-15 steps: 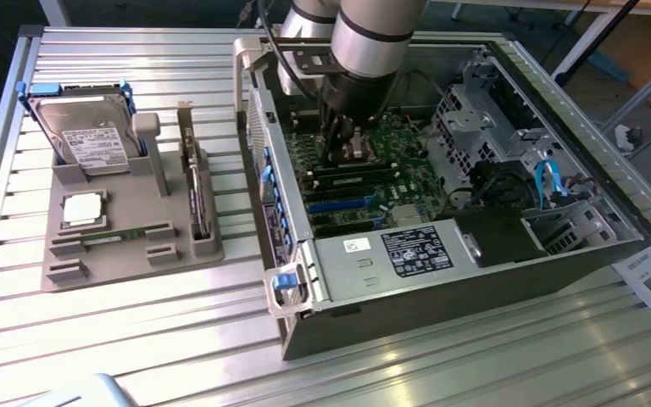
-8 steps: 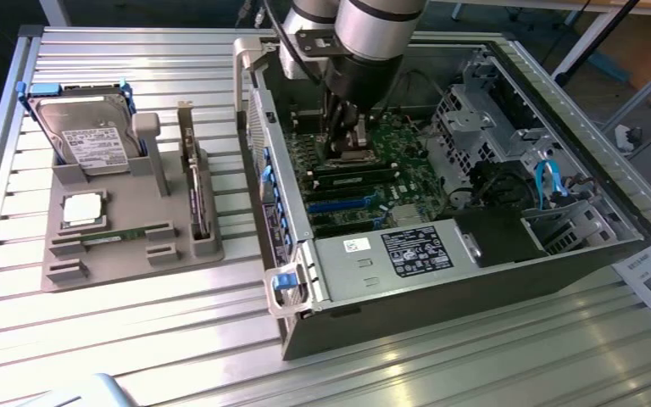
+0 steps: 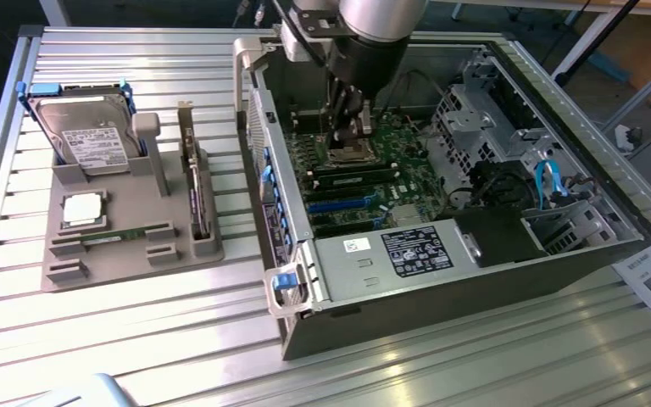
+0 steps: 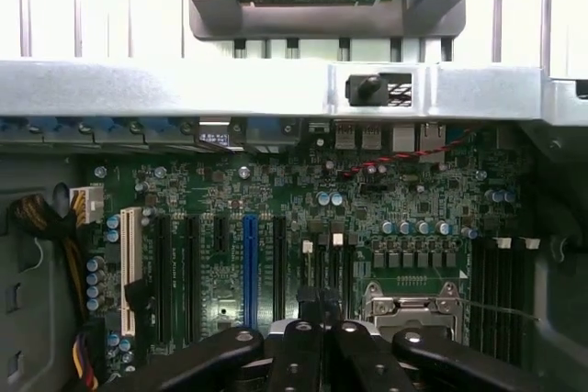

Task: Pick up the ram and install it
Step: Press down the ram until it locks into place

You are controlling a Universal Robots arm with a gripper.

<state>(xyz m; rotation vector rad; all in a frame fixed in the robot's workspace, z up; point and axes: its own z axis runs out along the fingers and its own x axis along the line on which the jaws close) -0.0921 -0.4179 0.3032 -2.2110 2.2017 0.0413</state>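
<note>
The ram (image 3: 115, 235) is a thin green stick lying in a slot near the front of the grey holder tray (image 3: 71, 273), at the exterior view's left. My gripper (image 3: 352, 129) is far from it, lowered inside the open computer case (image 3: 439, 280), just above the silver CPU socket (image 3: 355, 153) on the green motherboard (image 3: 399, 140). In the wrist view the gripper (image 4: 317, 308) has its dark fingers (image 4: 296, 337) pressed together with nothing between them. The CPU socket (image 4: 410, 305) lies right beside them.
The tray also holds an upright hard drive (image 3: 86, 136), a square silver CPU chip (image 3: 84, 209) and a dark expansion card (image 3: 194, 182). Blue and black slots (image 4: 250, 263) cross the motherboard. The case's metal wall (image 4: 276, 89) stands between tray and board. A power supply (image 3: 416, 250) sits near the front.
</note>
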